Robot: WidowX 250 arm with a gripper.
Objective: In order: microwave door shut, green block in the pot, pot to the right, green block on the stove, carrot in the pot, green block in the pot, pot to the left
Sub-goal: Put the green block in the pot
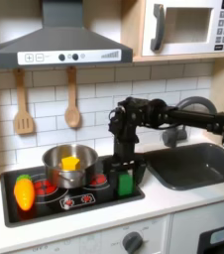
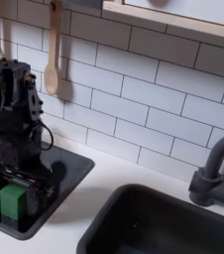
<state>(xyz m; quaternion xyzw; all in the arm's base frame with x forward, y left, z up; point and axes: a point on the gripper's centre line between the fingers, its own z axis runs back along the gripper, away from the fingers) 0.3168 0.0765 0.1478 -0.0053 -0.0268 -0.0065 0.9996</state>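
I have the black pincer (image 1: 125, 171) low over the right edge of the flat black toy cooktop (image 1: 45, 205), in the lower middle of the first exterior view. The small bright green plastic block (image 1: 125, 184) sits directly under it, standing on the cooktop's right front corner. In the second exterior view I see the same block (image 2: 13, 202) at the lower left of the frame, with the pincer (image 2: 15, 175) right above it. The fingers seem to reach down on either side of the block's top, but I cannot tell from either picture whether they are closed on it or just parted around it.

The relation I care about is block to pot. The round shiny steel toy pot (image 1: 69, 165) sits on the cooktop up and to the left of the block in the first exterior view, near but not touching. A yellow piece (image 1: 70, 161) lies inside it. The small orange plastic carrot (image 1: 24, 190) with its green top rests at the far left of the cooktop, its long axis roughly upright in the frame, well apart from the pincer.

The white microwave door (image 1: 186, 27) at the upper right looks shut. I judge the block is either just being set on the cooktop or about to be picked up; either way my next carry runs leftward and slightly back toward the pot or carrot.
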